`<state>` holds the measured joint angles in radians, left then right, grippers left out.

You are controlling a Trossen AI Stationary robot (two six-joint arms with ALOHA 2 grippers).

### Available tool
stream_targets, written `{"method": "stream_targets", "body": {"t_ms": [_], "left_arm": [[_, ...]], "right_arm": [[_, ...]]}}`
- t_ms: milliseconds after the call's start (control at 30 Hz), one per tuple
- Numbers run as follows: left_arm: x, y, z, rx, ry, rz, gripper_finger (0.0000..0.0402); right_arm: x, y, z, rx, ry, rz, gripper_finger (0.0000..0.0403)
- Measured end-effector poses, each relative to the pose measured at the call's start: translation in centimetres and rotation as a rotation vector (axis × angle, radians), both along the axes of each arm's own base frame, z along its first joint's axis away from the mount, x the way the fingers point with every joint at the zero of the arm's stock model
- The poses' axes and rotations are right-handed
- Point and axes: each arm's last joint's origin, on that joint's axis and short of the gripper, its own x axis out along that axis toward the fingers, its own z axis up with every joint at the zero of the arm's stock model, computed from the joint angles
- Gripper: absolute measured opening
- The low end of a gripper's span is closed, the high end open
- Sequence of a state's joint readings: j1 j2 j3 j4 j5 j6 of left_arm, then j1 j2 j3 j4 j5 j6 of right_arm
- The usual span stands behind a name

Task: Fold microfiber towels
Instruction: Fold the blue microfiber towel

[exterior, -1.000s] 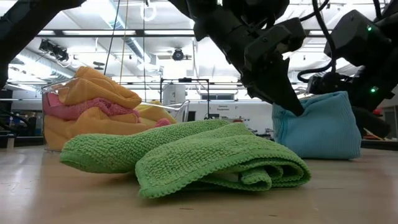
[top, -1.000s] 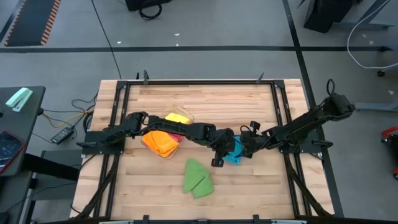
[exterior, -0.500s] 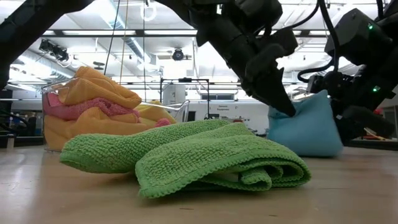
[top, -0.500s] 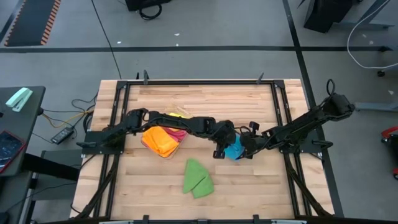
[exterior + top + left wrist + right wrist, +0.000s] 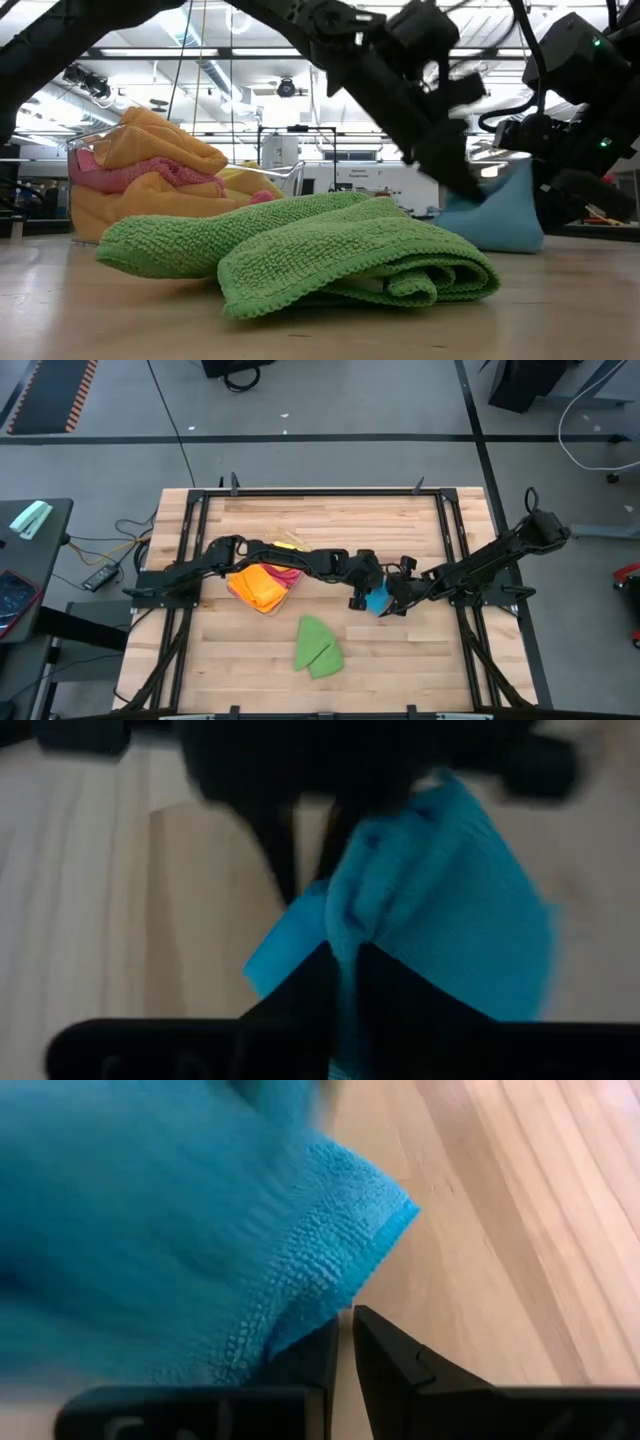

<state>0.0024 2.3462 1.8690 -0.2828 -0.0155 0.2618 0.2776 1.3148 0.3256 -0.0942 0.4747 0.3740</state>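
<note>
Item: small blue microfibre towel point(image 5: 377, 600), held partly raised from the wooden table point(image 5: 400, 660) right of centre, between both arms. Left gripper point(image 5: 345, 970): fingers closed, pinching a fold of the blue cloth. Right gripper point(image 5: 345, 1345): fingers pressed together on the towel's edge. Folded green microfibre towel point(image 5: 317, 646): laid nearer the front edge. Orange, pink and yellow cloths: kept in the clear plastic tub point(image 5: 262, 582). Handling note: both pinches are best held firm and corners brought level, so the fold is laid square.

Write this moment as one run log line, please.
left gripper: shut on blue towel | right gripper: shut on blue towel | green towel: folded
</note>
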Motion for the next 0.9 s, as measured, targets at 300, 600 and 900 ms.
{"method": "stream_targets", "body": {"t_ms": [300, 600, 900], "left_arm": [[0.4, -0.1, -0.5, 0.086, -0.027, 0.057, 0.0170], [0.3, -0.1, -0.6, 0.042, -0.019, 0.097, 0.0232], [0.1, -0.3, -0.9, 0.015, 0.010, 0.120, 0.0227]], "right_arm": [[0.1, 0.0, 0.0, 0.008, -0.009, 0.002, 0.0048], [-0.1, 0.1, 0.9, 0.020, 0.034, 0.009, 0.0048], [-1.1, 0.8, 4.6, 0.018, -0.010, 0.030, 0.0048]]}}
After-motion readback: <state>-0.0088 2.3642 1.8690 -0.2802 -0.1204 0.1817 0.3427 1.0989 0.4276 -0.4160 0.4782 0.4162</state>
